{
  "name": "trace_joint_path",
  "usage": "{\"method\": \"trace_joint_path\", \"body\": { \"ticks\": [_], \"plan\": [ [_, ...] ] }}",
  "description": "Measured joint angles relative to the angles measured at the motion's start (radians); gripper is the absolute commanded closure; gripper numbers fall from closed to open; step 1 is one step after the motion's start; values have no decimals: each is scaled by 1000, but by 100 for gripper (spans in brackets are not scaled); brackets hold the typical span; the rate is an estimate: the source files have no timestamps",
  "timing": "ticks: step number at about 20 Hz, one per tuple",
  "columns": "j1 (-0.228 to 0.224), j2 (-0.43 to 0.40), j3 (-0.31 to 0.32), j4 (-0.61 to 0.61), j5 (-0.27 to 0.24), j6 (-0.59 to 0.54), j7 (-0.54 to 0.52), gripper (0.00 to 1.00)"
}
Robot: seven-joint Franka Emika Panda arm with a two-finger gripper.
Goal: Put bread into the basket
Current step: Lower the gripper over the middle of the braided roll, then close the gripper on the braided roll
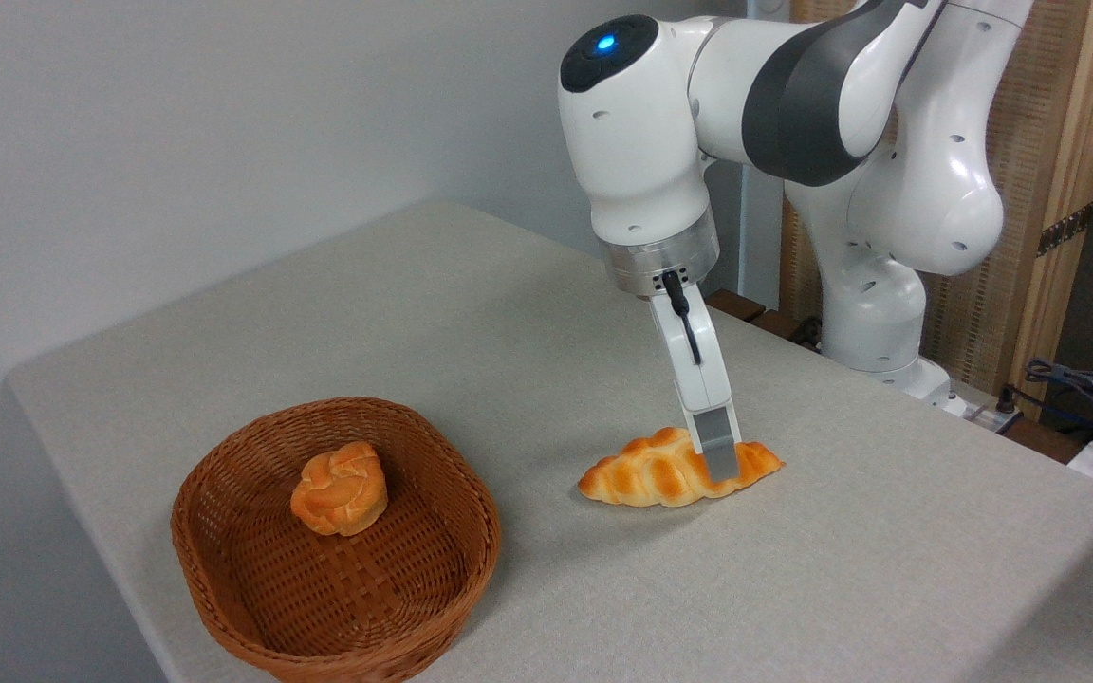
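Basket rim cut off (bottom edge).

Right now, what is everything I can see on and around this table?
braided loaf: one, golden-orange, lying on the table right of the basket.
round bun: one, golden, inside the basket.
basket: one, brown wicker, near the table's front left.
table: one, pale grey.
cables: a few, dark, far right, off the table.
arm: one, white and grey, reaching from the right.
tool: one, white with grey fingers, down at the loaf's right part.
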Motion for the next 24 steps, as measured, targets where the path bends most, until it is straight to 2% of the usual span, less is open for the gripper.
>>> {"method": "trace_joint_path", "body": {
  "ticks": [11,18,19,21,23,24],
  "plan": [
    [-11,0,4,-6,-3,2,-42,0],
    [-11,2,5,-70,-3,110,-44,0],
    [-11,2,5,-72,-3,114,-44,2],
    [-11,1,5,-74,-3,122,-44,18],
    [-12,1,5,-74,-3,129,-44,38],
    [-14,2,5,-74,-3,130,-44,43]
  ]
}}
